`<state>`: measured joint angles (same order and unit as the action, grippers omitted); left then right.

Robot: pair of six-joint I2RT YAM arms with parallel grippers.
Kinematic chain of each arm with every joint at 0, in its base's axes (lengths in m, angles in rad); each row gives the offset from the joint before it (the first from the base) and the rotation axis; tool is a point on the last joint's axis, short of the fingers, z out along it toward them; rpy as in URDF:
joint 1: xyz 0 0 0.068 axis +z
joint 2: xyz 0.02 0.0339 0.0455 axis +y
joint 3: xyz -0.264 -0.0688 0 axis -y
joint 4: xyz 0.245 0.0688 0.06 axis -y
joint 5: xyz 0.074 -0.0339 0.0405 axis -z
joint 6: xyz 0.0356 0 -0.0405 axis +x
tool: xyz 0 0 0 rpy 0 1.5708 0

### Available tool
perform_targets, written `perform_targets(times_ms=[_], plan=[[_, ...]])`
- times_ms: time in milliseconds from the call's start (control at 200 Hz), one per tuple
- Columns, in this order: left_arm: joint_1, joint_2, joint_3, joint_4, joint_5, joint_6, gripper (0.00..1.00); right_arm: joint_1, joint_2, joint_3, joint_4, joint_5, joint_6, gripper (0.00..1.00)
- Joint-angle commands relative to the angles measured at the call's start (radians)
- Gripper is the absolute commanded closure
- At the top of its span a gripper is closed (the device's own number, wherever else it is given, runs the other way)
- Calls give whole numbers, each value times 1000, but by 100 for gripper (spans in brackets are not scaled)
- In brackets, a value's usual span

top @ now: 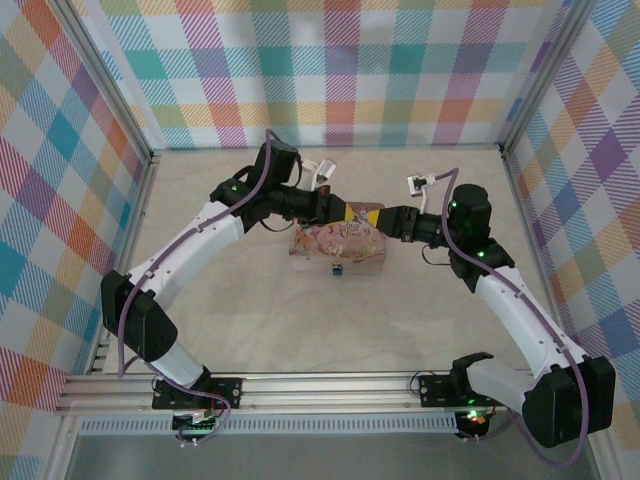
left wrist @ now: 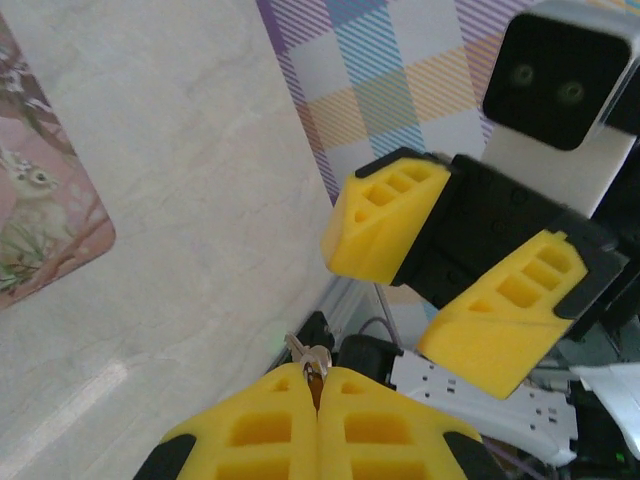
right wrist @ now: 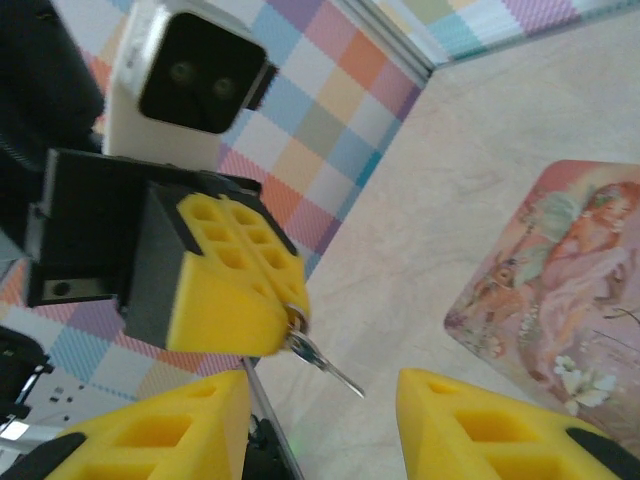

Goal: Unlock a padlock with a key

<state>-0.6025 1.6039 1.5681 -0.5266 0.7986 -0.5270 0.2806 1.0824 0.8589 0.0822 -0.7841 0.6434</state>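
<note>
Reaching toward each other over the middle of a pale table (top: 250,320), two white robot arms meet tip to tip, each ending in yellow foam fingers. Walls of pastel plaid cloth rise along the table's far, left and right edges.

The left gripper (top: 352,212) is closed all the way, its two fingers pressed flat together. It pinches the key (left wrist: 310,358), a very small silvery key whose head sits in the seam between the fingertips. From the right wrist camera, the thin blade of the key (right wrist: 318,356) sticks out from the tip of the left gripper (right wrist: 285,320) and slants downward.

The right gripper (top: 380,216) faces the left one, very close. Its jaws stand partly apart and hold nothing. In its own wrist view the key's tip points into the gap between its two fingers (right wrist: 480,430), touching neither. The left wrist camera shows the right gripper (left wrist: 385,295) head on, with a clear space between its fingers.

Below both grippers, a pink flower-patterned tin (top: 335,240) lies flat near the table's centre, a little toward the far edge. The padlock (top: 337,268), tiny and blue, sits against the side of the tin that faces the table's near edge. It is well apart from the key, and neither gripper touches it.
</note>
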Motion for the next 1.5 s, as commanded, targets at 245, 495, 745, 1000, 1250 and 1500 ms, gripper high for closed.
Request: perform_targets(times_ms=[245, 495, 745, 1000, 1250, 1500], plan=[[-43, 17, 55, -59, 115, 92, 100, -6, -6, 25, 53, -138, -15, 64], [-58, 27, 70, -64, 121, 98, 100, -6, -5, 21, 50, -209, -30, 67], [-69, 39, 92, -73, 113, 99, 100, -6, -10, 19, 34, -266, -57, 75], [-72, 39, 96, -79, 114, 105, 100, -6, -14, 15, 34, -291, -59, 84], [-83, 34, 95, -73, 136, 125, 100, -6, 13, 25, 33, -287, -62, 100], [-82, 9, 94, -70, 109, 136, 77, -7, 36, 16, 29, -257, -59, 100]])
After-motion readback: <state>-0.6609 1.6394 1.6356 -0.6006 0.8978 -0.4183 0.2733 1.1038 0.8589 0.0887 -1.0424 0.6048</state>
